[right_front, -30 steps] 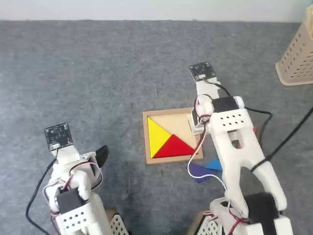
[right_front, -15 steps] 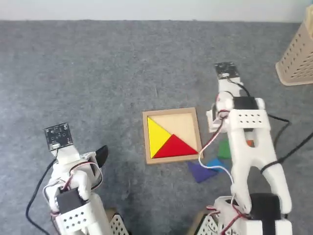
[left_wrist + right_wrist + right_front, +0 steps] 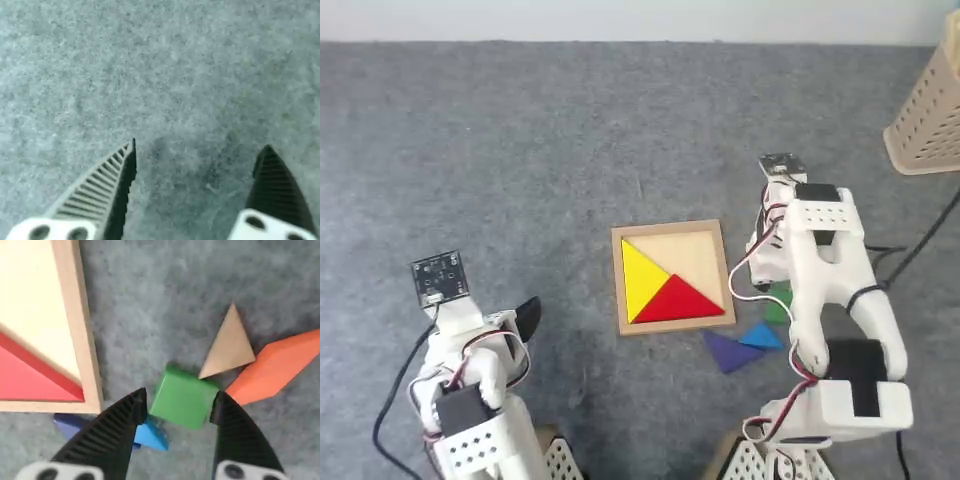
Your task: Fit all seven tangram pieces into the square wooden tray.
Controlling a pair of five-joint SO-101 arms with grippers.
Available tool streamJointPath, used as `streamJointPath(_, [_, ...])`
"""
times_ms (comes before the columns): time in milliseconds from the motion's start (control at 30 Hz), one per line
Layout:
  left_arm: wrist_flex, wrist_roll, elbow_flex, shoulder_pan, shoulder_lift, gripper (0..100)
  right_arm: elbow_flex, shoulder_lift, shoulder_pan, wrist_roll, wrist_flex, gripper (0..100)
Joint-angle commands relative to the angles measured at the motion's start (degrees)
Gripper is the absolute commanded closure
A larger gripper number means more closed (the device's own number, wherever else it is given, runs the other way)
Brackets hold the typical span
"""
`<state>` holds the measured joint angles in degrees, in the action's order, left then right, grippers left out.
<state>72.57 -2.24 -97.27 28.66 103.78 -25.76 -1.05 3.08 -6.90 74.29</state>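
Tray (image 3: 670,227) holding a yellow triangle (image 3: 638,276) and a red triangle (image 3: 682,298), right gripper (image 3: 179,407) open astride a green square (image 3: 183,396) nearby, left gripper (image 3: 197,161) open above carpet (image 3: 160,70).

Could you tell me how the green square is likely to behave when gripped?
The green square looks a thick, solid block: probably stiff and light. Lying flat on the grey mat, it should not roll. Its smooth sides might slip in the right gripper.

right gripper (image 3: 181,394) has left the tray (image 3: 83,330), swung right and drawn back; its spread jaws now flank the green square (image 3: 183,403).
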Motion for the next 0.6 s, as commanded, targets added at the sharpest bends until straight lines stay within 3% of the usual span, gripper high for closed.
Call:
streamJointPath(0, [-0.09, 0.09, 0.75, -0.09, 0.70, 65, -0.26, 0.48, -0.57, -0.97, -2.77, 78.2])
streamJointPath(267, [-0.09, 0.09, 0.75, -0.09, 0.70, 65, -0.44, 0.92, -3.30, -1.85, -4.70, 78.5])
streamJointPath(567, [-0.09, 0.09, 0.75, -0.09, 0.70, 65, -8.88, 14.37, -2.07, -10.11, -1.10, 78.3])
